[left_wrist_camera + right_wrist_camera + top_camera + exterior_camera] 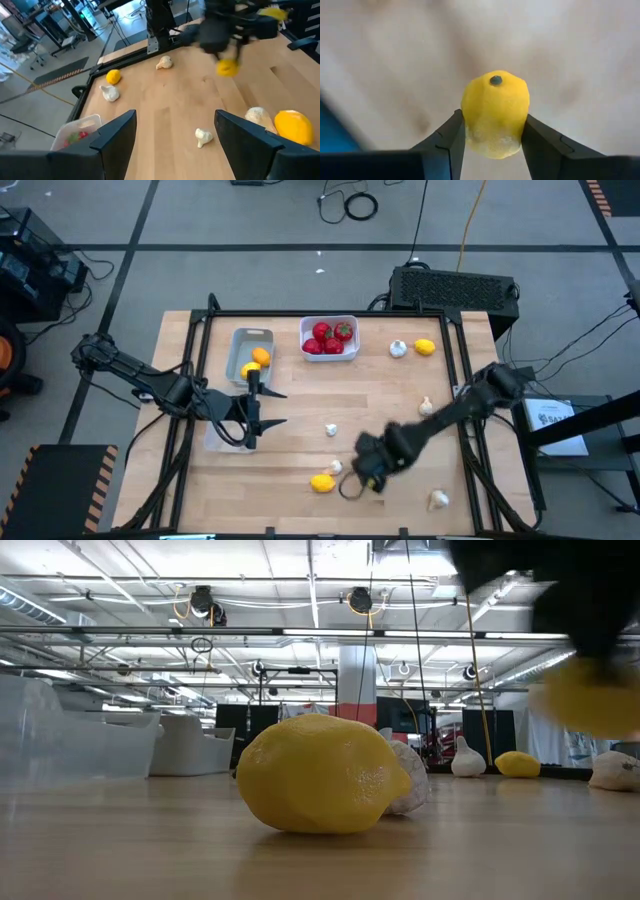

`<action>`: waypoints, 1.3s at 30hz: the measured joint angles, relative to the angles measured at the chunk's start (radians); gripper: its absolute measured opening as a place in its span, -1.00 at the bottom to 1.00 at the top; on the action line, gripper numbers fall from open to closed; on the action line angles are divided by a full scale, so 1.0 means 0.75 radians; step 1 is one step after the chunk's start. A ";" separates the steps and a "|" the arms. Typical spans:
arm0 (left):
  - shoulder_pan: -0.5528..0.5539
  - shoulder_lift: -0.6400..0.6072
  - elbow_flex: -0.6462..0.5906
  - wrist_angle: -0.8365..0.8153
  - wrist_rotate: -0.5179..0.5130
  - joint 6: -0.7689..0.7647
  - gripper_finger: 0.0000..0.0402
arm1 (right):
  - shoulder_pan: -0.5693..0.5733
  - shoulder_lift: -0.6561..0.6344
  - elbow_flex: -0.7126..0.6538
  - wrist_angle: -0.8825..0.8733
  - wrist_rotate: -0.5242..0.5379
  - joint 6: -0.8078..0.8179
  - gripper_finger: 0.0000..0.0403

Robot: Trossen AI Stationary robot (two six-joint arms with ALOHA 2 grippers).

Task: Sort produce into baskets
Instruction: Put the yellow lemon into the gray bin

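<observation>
Right gripper (492,132) clenches a yellow lemon (495,114) between its fingers, raised off the table (400,395) near the front edge, likely for carrying to the grey basket (250,352) holding lemons. The right wrist view shows this grip best. Left gripper (172,132) waits spread wide, empty, by the clear basket (222,435).

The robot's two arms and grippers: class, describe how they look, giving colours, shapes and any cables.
Both arms are dark, slim and jointed. The left gripper and right gripper each end in two flat, tapering black fingers. A dark cable loop hangs near the right gripper. No markings are visible.
</observation>
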 joint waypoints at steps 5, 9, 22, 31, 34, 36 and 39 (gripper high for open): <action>-0.009 0.000 0.000 -0.059 -0.003 -0.080 0.36 | -0.182 -0.078 0.001 0.210 0.420 -0.362 -0.24; -0.025 -0.006 0.000 -0.219 -0.138 -0.193 0.36 | -0.339 -0.075 0.002 0.562 0.477 -0.678 -0.24; -0.038 -0.032 -0.018 -1.050 -0.542 -1.275 0.36 | -0.762 0.158 0.001 1.621 0.295 -1.129 -0.24; -0.039 -0.030 -0.105 -1.146 -0.541 -1.537 0.36 | -0.923 0.508 0.056 2.288 0.093 -0.855 -0.24; -0.039 -0.030 -0.129 -1.148 -0.530 -1.564 0.36 | -0.932 0.620 0.191 2.307 0.036 -0.797 -0.24; -0.039 -0.030 -0.137 -1.146 -0.528 -1.572 0.36 | -0.933 0.685 0.286 2.249 0.011 -0.794 -0.24; -0.039 -0.030 -0.140 -1.146 -0.504 -1.572 0.36 | -0.932 0.780 0.440 2.125 0.004 -0.793 -0.24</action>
